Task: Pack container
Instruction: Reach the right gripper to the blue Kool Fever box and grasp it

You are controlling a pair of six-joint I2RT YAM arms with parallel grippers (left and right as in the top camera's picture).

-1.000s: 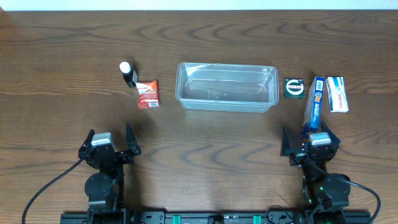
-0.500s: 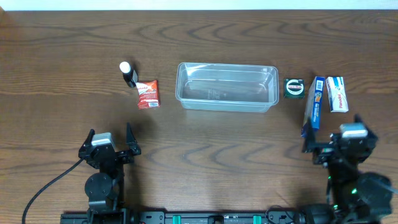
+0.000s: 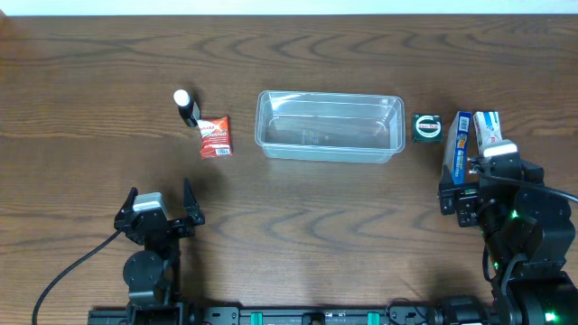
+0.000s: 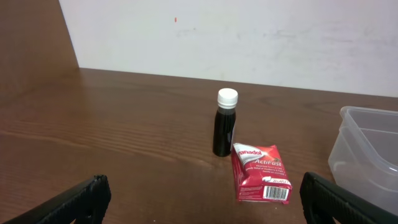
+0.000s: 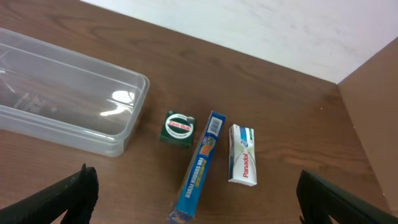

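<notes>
The clear plastic container point(image 3: 329, 125) sits empty at the table's middle back; it also shows in the right wrist view point(image 5: 62, 93) and at the edge of the left wrist view point(image 4: 367, 149). Left of it stand a black bottle with a white cap point(image 3: 186, 107) point(image 4: 224, 123) and a red Panadol box point(image 3: 215, 137) point(image 4: 260, 173). Right of it lie a small green box point(image 3: 426, 127) point(image 5: 178, 128), a long blue box point(image 3: 459, 149) point(image 5: 200, 165) and a white Panadol box point(image 3: 489, 131) point(image 5: 242, 154). My left gripper point(image 3: 159, 209) point(image 4: 202, 199) is open and empty. My right gripper point(image 3: 483, 185) point(image 5: 196, 196) is open above the blue box's near end.
The table's back edge meets a white wall. A brown panel stands at the far left in the left wrist view point(image 4: 31, 56) and at the far right in the right wrist view point(image 5: 373, 93).
My right arm has moved forward and to the right, rising toward the blue and white boxes. The left arm and all objects have stayed put.
</notes>
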